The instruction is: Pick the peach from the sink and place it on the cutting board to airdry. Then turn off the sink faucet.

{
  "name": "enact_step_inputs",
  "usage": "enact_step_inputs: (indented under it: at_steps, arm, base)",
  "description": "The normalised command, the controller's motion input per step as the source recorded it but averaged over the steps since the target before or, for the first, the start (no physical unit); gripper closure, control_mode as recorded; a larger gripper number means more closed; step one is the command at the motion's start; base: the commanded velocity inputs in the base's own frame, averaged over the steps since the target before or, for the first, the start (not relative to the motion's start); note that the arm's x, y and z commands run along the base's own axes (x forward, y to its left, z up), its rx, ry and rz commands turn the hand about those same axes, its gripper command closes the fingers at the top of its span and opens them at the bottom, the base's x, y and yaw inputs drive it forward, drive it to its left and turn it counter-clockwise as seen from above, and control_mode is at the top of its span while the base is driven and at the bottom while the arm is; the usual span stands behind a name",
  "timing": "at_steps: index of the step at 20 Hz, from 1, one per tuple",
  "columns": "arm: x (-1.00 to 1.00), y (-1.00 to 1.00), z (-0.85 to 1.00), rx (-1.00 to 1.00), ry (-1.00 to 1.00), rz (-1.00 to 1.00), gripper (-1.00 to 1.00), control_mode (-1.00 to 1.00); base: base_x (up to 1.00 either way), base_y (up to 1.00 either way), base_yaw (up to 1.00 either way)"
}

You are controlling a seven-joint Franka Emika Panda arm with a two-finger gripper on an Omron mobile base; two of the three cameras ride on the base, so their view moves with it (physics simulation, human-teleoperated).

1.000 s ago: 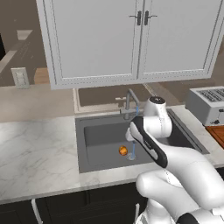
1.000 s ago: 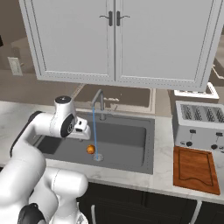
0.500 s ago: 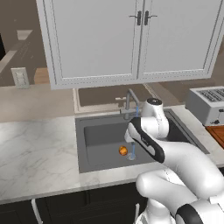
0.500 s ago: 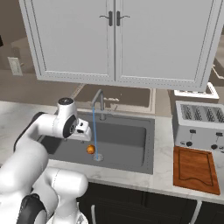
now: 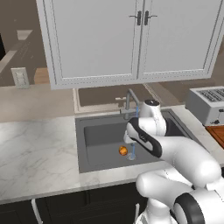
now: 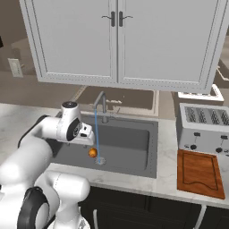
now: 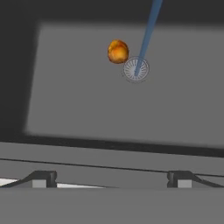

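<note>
Right, peach (image 7: 117, 51): lay on sink (image 5: 100, 135) floor, just beside round drain (image 7: 136, 69).
Water: thin blue stream (image 6: 95, 134) fell from faucet (image 6: 101, 103) onto drain.
Gripper (image 7: 110, 178): hovered above basin, jaws spread wide, holding nothing.
Cutting board (image 6: 198, 173): on counter right of sink, below toaster (image 6: 204, 128).
</note>
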Motion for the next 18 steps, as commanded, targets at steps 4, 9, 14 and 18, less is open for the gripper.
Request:
enact_step_inputs:
  at_steps: [4, 9, 14, 18]
  arm:
    - [0.07, 0.0, -0.13, 0.0, 0.01, 0.0, -1.0, -1.0]
    - [0.05, 0.0, -0.09, 0.0, 0.0, 0.0, -1.0, -1.0]
    - [0.04, 0.0, -0.08, 0.0, 0.0, 0.0, -1.0, -1.0]
    - [0.03, 0.0, -0.08, 0.0, 0.0, 0.0, -1.0, -1.0]
  base:
    - [0.0, 0.0, 0.0]
    - [0.0, 0.0, 0.0]
    - [0.0, 0.0, 0.0]
    - [0.0, 0.0, 0.0]
